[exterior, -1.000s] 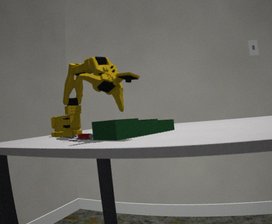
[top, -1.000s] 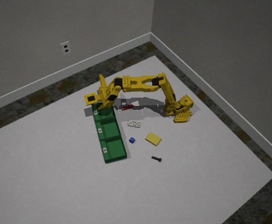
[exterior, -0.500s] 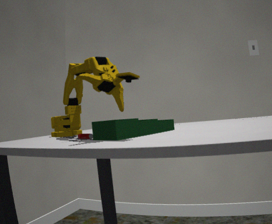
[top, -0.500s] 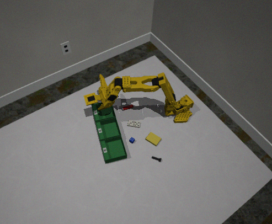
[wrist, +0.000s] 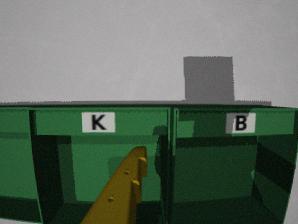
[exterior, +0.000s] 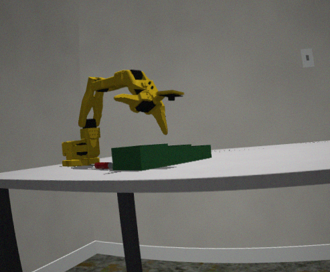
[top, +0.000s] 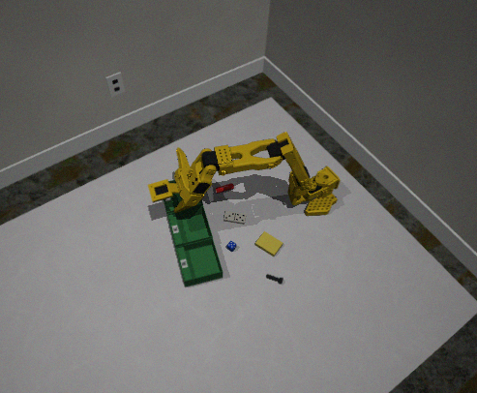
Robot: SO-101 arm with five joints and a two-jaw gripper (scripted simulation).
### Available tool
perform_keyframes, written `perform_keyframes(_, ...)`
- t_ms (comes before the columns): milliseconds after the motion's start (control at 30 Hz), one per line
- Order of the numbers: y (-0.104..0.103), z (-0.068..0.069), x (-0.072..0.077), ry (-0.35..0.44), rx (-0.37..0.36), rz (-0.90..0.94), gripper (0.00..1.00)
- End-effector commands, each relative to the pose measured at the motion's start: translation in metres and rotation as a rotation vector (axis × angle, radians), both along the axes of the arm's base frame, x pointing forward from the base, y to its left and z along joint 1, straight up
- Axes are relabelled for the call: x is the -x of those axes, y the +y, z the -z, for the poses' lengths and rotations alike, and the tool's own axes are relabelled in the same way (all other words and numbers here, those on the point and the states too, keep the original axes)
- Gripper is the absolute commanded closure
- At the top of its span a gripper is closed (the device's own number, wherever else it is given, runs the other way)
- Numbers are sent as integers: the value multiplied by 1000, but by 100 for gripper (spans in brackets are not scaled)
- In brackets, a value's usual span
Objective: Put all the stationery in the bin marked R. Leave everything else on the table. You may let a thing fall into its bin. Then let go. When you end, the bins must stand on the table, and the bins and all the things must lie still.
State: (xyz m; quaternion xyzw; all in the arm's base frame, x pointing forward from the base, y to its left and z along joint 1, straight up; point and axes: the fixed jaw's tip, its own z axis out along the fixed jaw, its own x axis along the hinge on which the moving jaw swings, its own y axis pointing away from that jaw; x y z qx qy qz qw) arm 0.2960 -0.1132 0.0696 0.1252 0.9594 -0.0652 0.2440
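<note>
A green bin row with three compartments lies on the white table; it also shows in the exterior view. The wrist view shows the compartments marked K and B, both empty; the third compartment is only partly in that view. My gripper hangs open and empty above the far end of the row, also seen from the side; one jaw points down over the K compartment. A yellow pad and a small red cylindrical item lie on the table to the right of the bins.
A white domino, a blue die and a black bolt lie right of the bins. The arm's base stands at the back right.
</note>
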Motion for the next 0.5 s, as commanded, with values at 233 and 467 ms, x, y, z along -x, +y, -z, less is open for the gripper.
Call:
perform_keyframes(233, 24, -9, -10, -37, -39, 3, 0)
perform_keyframes(467, 30, -5, -8, -17, -55, 2, 0)
